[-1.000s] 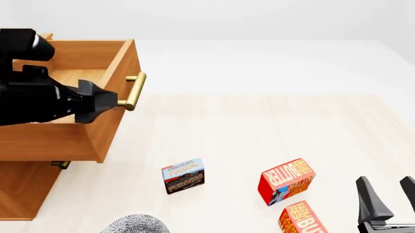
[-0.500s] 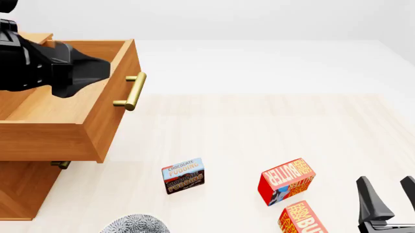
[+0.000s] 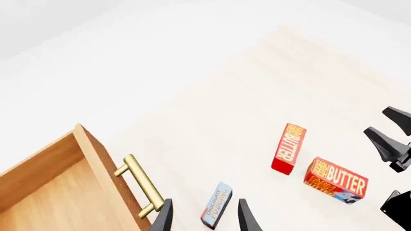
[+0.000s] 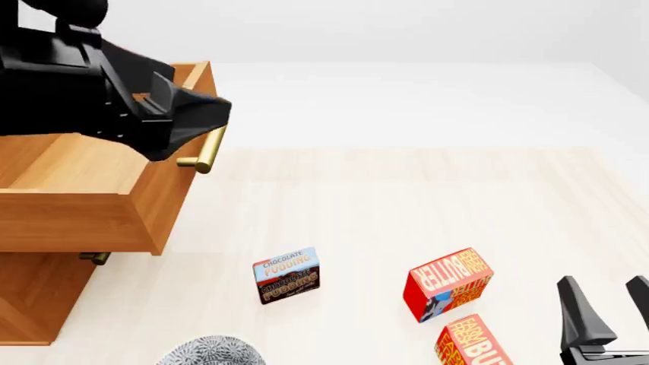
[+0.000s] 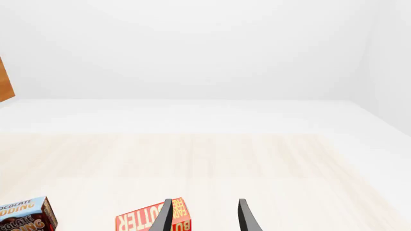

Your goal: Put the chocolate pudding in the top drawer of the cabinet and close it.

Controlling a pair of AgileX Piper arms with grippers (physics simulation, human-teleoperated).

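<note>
The chocolate pudding point(image 4: 287, 275) stands on the table, a small box with a light blue top band and a dark brown lower part. It also shows in the left wrist view point(image 3: 216, 205) and at the edge of the right wrist view point(image 5: 26, 219). The cabinet point(image 4: 30, 296) is at the left, and its top drawer point(image 4: 81, 220) is pulled out with its brass handle point(image 4: 208, 148) free. My left gripper point(image 4: 208, 114) hovers open above the drawer's front, holding nothing point(image 3: 204, 221). My right gripper point(image 4: 609, 308) stands open at the near right, empty.
Two red-orange butter boxes point(image 4: 448, 283) point(image 4: 475, 342) lie right of the pudding, the nearer one close to my right gripper. A grey patterned round object point(image 4: 211, 351) pokes in at the front edge. The handle of a lower drawer point(image 4: 94, 258) peeks out under the open drawer.
My left gripper has let go of the top drawer's handle, pulled back and up, then swung right above the drawer front. The drawer stays open; right arm and boxes unmoved.
</note>
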